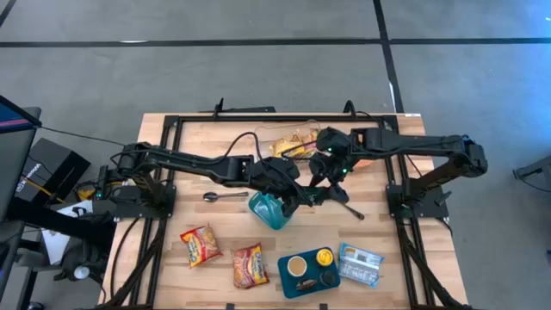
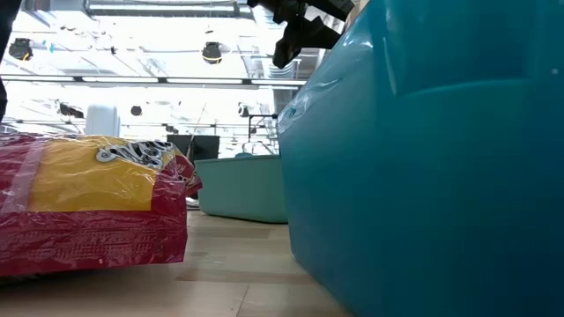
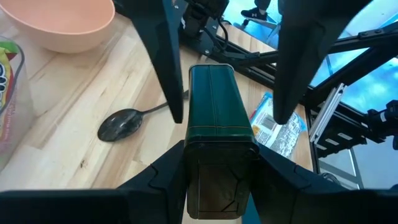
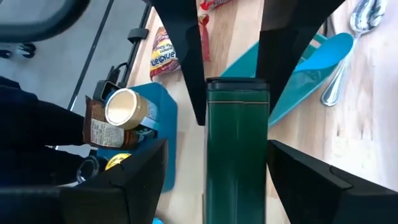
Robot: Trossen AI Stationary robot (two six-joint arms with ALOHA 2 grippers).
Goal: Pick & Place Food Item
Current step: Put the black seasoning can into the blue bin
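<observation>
A dark green oblong tin (image 3: 214, 106) hangs in the air above the middle of the table, between my two grippers. My left gripper (image 3: 217, 180) comes in from the table's left and is shut on the tin's near end. My right gripper (image 4: 217, 180) comes in from the right and is open. Its fingers (image 3: 168, 74) stand on either side of the tin's other end, with a gap on each side. In the high view both grippers (image 1: 308, 188) meet just right of a teal bowl (image 1: 271, 209). My left gripper pinches the tin's two long side faces (image 3: 188, 158) between its two fingers, at the end nearest its wrist. The fingers slant down from the table's left and lie along the tin. The tin sticks out ahead of them, lifted clear of the table.
A spoon (image 1: 224, 196) lies left of the teal bowl. Two red-yellow snack packets (image 1: 200, 245) lie near the front edge, beside a blue tray (image 1: 288, 280) with small items and a pale blue packet (image 1: 360, 263). A peach bowl (image 3: 62, 25) and a snack bag (image 1: 293, 145) sit farther back.
</observation>
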